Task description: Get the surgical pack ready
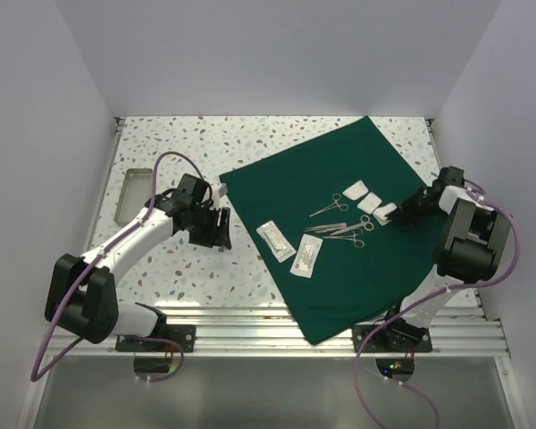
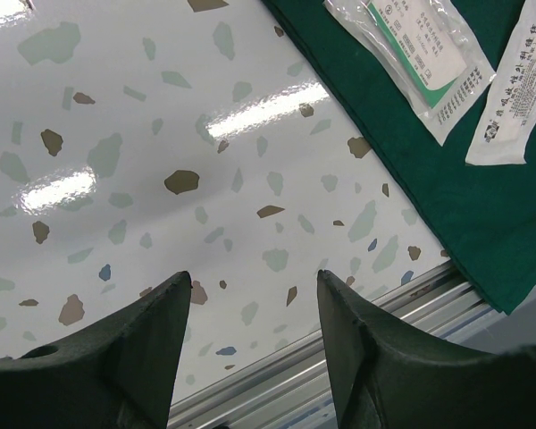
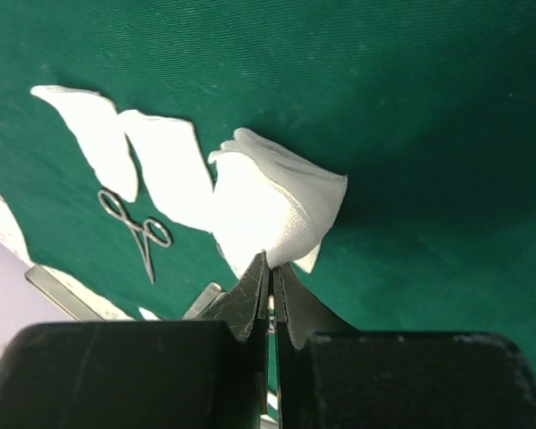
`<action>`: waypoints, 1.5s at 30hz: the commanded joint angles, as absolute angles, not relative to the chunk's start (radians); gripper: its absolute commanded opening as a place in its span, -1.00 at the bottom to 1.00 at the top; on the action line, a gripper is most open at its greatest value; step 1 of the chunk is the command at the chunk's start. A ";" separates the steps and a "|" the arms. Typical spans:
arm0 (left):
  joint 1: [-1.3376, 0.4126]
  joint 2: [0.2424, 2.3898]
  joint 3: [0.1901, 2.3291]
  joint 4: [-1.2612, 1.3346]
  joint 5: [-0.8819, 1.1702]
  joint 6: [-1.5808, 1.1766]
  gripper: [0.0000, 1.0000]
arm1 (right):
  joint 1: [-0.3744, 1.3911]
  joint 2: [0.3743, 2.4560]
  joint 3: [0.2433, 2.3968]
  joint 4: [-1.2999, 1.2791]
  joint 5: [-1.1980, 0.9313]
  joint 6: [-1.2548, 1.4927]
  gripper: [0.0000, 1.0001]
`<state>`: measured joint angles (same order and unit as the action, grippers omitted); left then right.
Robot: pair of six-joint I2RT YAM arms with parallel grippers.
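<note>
Dark green cloth drape (image 1: 357, 277) spread flat as tilted square, centre to right of top view, on speckled terrazzo table (image 1: 161, 152). Right claw (image 1: 395, 213) over drape's right part, jaws pinched tight on edge of white gauze square (image 3: 277, 210). Two more white pads (image 1: 355, 189) just up-left of it. Silver instruments (image 1: 344, 228) and two white packets (image 1: 275, 239) lie mid-drape. Left claw (image 1: 216, 228) wide, holding nothing, over bare table near drape's left edge, not touching. Small steel tray (image 1: 134, 192) at far left.
</note>
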<state>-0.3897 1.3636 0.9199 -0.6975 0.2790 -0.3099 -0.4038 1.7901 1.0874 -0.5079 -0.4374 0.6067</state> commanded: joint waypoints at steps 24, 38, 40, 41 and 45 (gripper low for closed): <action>-0.393 1.361 0.928 -0.658 0.291 -0.305 0.24 | -0.405 1.787 1.175 -0.646 -0.362 0.425 -0.11; -0.393 1.353 0.923 -0.670 0.290 -0.307 0.25 | -0.406 1.855 1.146 -0.528 -0.405 0.480 -0.27; -0.394 1.351 0.922 -0.670 0.288 -0.307 0.24 | -0.407 1.862 1.140 -0.512 -0.408 0.485 -0.29; -0.394 1.348 0.922 -0.672 0.288 -0.305 0.25 | -0.407 1.865 1.138 -0.511 -0.407 0.486 -0.29; -0.393 1.348 0.923 -0.672 0.287 -0.305 0.24 | -0.405 1.876 1.131 -0.485 -0.408 0.495 -0.33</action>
<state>-0.3897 1.3636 0.9199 -0.6971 0.2806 -0.3111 -0.4004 1.8629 1.1393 -0.5362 -0.3946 0.4793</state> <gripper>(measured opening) 0.624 0.341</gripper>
